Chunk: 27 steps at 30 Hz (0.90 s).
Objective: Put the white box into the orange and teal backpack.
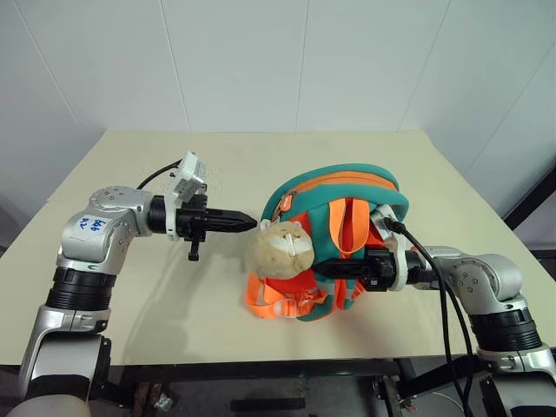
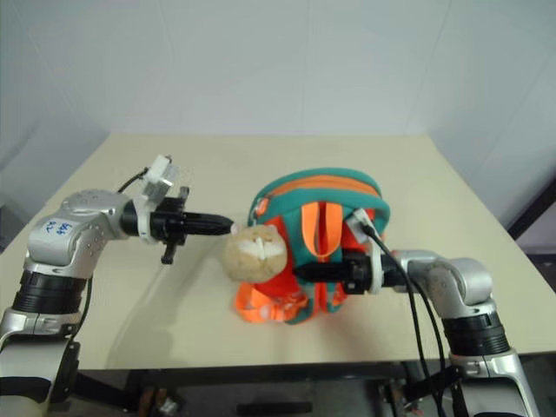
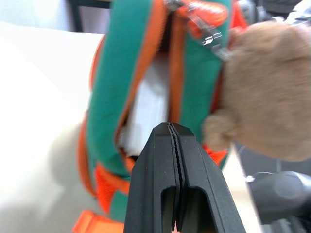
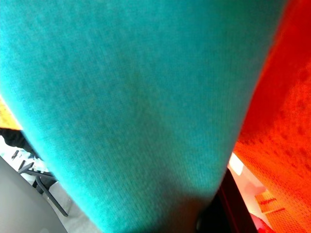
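The left gripper (image 1: 248,222) has its two black fingers pressed together with nothing between them, pointing level at the orange and teal backpack (image 1: 339,195) from its left side, the tips just short of the tan plush toy (image 1: 278,249) that hangs on the pack. Seen along those fingers, the pack's zip opening gapes straight ahead of the closed tips, and the white box (image 3: 150,109) sits inside that gap, its pale face showing between the orange-edged teal lips of the opening, apart from the fingers.

The right gripper (image 1: 323,269) reaches in level from the backpack's other side, low on the pack, its jaws narrowed onto a teal strap (image 4: 136,107) of the backpack; the fabric lies right across the fingers there.

The backpack stands upright on the beige table (image 1: 174,295), near the table's middle, with orange webbing (image 1: 278,300) spilling onto the tabletop at its foot below the plush toy
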### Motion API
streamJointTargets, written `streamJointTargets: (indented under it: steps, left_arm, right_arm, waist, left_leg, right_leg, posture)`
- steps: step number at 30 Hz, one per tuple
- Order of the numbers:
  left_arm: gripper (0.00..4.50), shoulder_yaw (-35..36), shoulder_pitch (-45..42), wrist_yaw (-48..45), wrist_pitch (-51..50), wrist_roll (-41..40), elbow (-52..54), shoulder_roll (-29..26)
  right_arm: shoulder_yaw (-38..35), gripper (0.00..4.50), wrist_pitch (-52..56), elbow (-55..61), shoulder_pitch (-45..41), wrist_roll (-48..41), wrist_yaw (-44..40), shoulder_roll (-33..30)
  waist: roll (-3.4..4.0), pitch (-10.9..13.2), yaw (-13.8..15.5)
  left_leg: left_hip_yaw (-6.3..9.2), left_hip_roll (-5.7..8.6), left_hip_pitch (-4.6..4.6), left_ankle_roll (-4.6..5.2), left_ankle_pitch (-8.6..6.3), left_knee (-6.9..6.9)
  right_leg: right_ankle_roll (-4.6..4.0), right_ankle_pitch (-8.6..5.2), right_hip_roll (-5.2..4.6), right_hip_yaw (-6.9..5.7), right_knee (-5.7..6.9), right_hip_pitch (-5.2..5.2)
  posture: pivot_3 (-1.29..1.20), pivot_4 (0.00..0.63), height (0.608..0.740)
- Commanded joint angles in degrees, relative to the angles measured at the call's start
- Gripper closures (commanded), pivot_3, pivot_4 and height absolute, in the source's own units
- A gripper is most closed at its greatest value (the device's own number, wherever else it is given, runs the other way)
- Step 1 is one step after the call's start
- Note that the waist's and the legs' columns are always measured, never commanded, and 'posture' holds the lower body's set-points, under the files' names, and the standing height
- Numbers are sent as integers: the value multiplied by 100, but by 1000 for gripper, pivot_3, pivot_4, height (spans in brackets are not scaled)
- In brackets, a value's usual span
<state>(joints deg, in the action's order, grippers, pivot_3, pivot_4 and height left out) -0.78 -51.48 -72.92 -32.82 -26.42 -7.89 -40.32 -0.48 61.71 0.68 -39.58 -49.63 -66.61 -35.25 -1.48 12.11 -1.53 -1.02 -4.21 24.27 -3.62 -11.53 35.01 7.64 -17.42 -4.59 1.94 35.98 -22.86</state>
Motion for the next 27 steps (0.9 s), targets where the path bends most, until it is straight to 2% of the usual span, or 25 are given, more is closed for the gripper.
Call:
streamJointTargets:
  steps: [1, 10, 15, 18, 22, 25, 27]
  left_arm:
    - [4473, -198, 12, 162, 363, 221, -56, 274]
    - [4473, -498, -72, 339, 988, 624, -494, 819]
    - [4473, -309, -160, 375, 948, 482, -481, 897]
    - [4473, 119, -232, 292, 499, -66, -203, 786]
    - [4473, 493, -180, 223, -428, -631, 271, 248]
    - [3859, 763, 30, 276, -850, -857, 598, -174]
    - [3258, 883, 138, 246, -1210, -1106, 761, -380]
  right_arm:
    - [-27, 4434, -12, 69, -100, -75, -20, 50]
    - [-110, 4434, 75, 177, -57, -132, 36, -14]
    - [-141, 4434, 104, 211, -30, -163, 64, -18]
    - [-135, 4434, 96, 200, -37, -171, 74, -14]
    - [-114, 4434, 61, 159, -45, -157, 65, -10]
    - [-85, 4434, 16, 107, -53, -121, 34, -2]
    - [-73, 4434, -4, 83, -60, -107, 15, 0]
  waist:
    - [0, 0, 4]
    - [0, 0, -4]
    - [0, 0, -4]
    - [0, 0, -11]
    - [0, 0, -33]
    - [0, 0, -11]
    - [0, 0, -14]
  left_leg:
    - [0, 0, 0, 0, 0, 0]
    - [-1, 0, 0, 1, -1, 0]
    - [-1, 0, 0, 1, -1, 0]
    - [-2, 0, 1, 1, -1, 0]
    - [-2, -6, 0, -3, -4, -3]
    - [-2, -7, -1, -4, -5, -2]
    - [-4, -7, -1, -5, -6, 0]
  right_leg:
    - [0, 0, 0, 0, -1, 0]
    - [0, 0, 0, 0, 0, -1]
    - [0, 0, 0, 1, 0, -1]
    - [0, 0, 0, 1, 0, -1]
    - [0, 0, 5, 2, 0, -2]
    - [0, -1, 6, 1, 0, -2]
    - [-1, -1, 6, 3, -1, -2]
  posture:
    - [0, 150, 740]
    - [0, 150, 740]
    - [0, 150, 740]
    - [0, 150, 740]
    - [0, 150, 740]
    - [0, 150, 740]
    - [0, 150, 740]
